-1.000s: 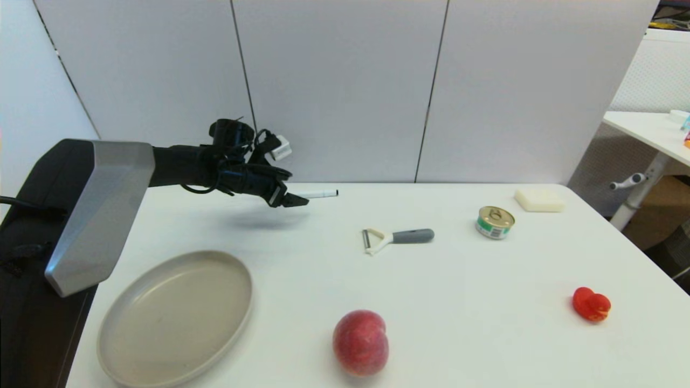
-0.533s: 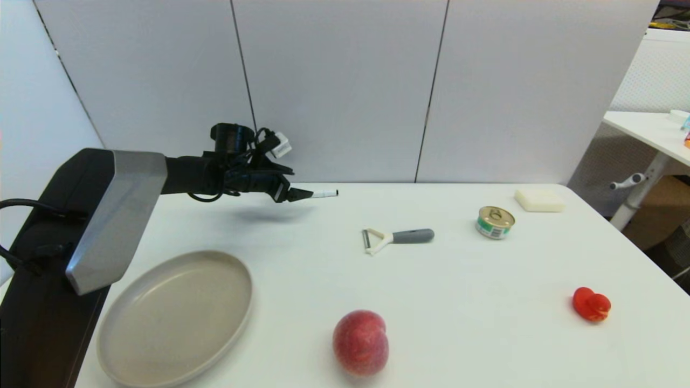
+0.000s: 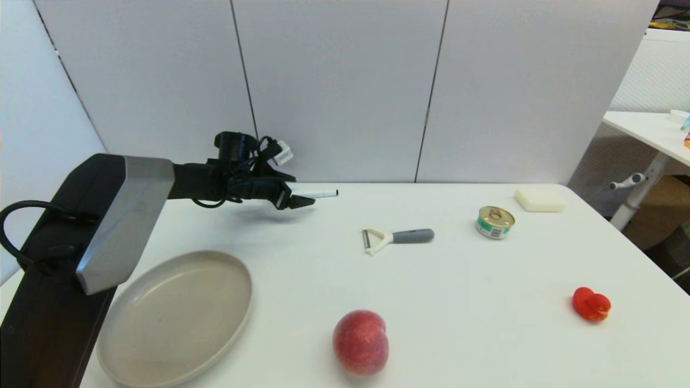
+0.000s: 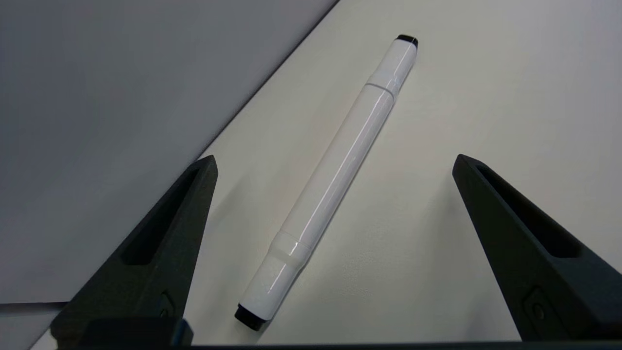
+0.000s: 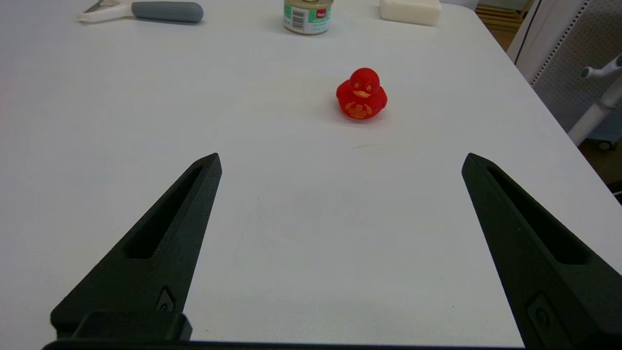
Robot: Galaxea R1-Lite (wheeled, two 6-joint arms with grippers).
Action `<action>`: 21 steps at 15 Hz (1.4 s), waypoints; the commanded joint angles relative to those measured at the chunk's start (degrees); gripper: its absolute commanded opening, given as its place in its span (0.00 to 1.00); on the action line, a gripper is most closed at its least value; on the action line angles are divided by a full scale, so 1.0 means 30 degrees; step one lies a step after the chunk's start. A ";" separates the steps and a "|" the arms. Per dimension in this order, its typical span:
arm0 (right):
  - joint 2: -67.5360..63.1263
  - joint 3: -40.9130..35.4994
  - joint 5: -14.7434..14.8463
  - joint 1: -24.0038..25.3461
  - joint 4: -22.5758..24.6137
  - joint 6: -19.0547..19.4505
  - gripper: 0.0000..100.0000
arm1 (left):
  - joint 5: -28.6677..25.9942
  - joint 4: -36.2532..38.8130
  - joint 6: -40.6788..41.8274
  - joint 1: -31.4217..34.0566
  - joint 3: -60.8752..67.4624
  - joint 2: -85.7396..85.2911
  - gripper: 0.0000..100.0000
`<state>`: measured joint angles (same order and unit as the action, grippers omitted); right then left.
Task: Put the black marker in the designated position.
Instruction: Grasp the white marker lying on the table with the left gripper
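The black marker [image 4: 335, 180], a white barrel with small black tips, lies flat on the table close to the back wall panel. In the head view its far end [image 3: 322, 193] sticks out to the right of my left gripper [image 3: 301, 198]. That left gripper [image 4: 334, 159] is open and low over the table, one finger on each side of the marker's near half, neither touching it. My right gripper [image 5: 340, 157] hangs open over bare white tabletop near the right front and is out of the head view. No mark for the designated position shows on the table.
A beige oval plate [image 3: 175, 318] lies front left and a peach [image 3: 360, 342] front centre. A grey-handled peeler [image 3: 399, 237], a tin can [image 3: 495, 222] and a white block [image 3: 539, 200] sit mid to back right. A red duck [image 5: 362, 95] stands ahead of the right gripper.
My left arm has barely moved, keeping its open gripper around the marker's near end. The marker itself has not moved.
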<state>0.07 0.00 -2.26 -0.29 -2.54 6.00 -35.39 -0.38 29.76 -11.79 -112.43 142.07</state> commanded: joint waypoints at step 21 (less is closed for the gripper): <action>-0.0024 0.0000 -0.0010 0.0010 -0.0004 0.0022 1.00 | -0.0040 0.0917 -0.1101 0.0092 -0.0169 0.1042 0.00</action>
<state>0.07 0.00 -2.26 -0.24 -2.54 6.00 -35.33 2.39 26.30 -11.50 -112.93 144.93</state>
